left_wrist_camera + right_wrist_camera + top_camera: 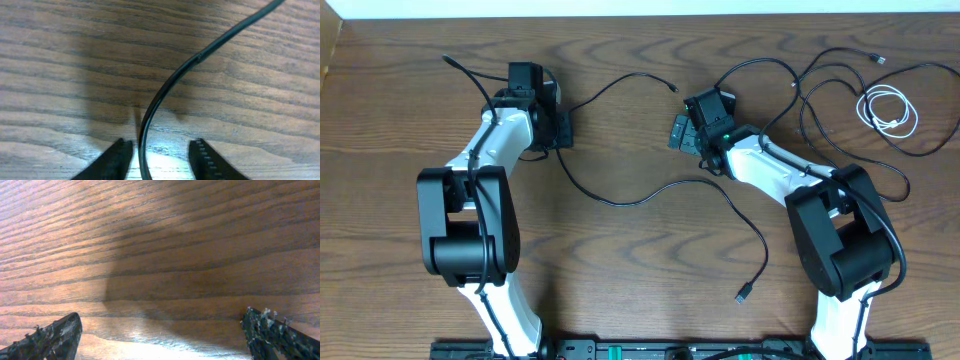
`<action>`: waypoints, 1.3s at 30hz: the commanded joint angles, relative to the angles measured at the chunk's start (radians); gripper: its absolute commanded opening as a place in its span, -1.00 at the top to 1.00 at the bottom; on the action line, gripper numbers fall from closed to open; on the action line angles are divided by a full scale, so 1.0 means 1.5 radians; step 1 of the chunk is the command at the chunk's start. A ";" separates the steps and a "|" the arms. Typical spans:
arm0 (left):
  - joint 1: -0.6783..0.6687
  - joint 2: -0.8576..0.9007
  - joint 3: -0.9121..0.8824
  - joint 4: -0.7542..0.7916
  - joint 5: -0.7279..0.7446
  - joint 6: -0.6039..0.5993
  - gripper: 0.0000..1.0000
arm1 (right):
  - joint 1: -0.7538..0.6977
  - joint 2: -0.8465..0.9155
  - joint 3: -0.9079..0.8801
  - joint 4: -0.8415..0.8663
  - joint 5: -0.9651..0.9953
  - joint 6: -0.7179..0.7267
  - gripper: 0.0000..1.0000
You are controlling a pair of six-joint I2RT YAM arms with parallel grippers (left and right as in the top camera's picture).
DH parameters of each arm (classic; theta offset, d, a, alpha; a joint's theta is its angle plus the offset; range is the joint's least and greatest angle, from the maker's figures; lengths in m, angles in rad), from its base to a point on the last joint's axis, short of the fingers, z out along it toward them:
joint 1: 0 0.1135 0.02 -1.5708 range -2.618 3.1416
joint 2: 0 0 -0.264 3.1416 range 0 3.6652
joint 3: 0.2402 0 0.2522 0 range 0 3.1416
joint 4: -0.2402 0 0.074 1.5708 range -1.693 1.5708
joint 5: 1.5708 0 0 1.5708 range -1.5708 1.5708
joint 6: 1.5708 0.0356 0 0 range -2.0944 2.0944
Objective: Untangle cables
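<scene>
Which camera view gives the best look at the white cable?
The overhead view: the white cable lies coiled at the right of the table, seen whole. The left wrist view shows none of it, only a black cable between the open jaws; the right wrist view shows only bare table.

Wood-grain brown table (640, 290); black cables (610, 202); white cable (886, 110).

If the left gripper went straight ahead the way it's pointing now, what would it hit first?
Probably the black cable lying between the left gripper's open fingers, with the wooden table just beneath; depth is unclear.
</scene>
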 commanded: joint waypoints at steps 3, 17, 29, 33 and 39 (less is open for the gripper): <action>0.001 0.009 0.001 -0.004 -0.008 -0.001 0.35 | -0.001 0.021 -0.007 -0.004 -0.001 -0.004 -0.98; 0.001 0.009 0.001 -0.001 -0.009 -0.001 0.35 | -0.001 0.020 -0.007 -0.004 -0.002 -0.004 -0.99; 0.001 0.010 -0.003 0.014 -0.013 -0.001 0.46 | 0.000 0.021 -0.007 -0.004 -0.002 -0.004 -0.99; 0.001 0.010 -0.003 0.014 -0.066 -0.001 0.45 | 0.000 0.021 -0.007 -0.005 -0.002 -0.004 -0.99; -0.004 0.012 -0.003 0.016 -0.066 -0.002 0.45 | 0.000 0.021 -0.007 -0.005 -0.002 -0.004 -0.98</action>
